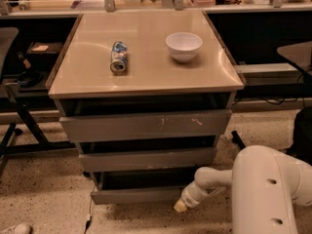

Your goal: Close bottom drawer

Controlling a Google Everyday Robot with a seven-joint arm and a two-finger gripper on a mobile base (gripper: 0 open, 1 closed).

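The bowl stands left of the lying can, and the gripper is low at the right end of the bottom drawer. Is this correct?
No. The camera view shows the bowl right of the lying can, not left. The gripper is indeed low at the right end of the bottom drawer.

You can't see into the bottom drawer [136,195]; the middle drawer [146,159] shadows its tray. The tool [181,206] sits low by its right front end, touching or not you can't tell. The arm [265,194] is cut off at the bottom right.
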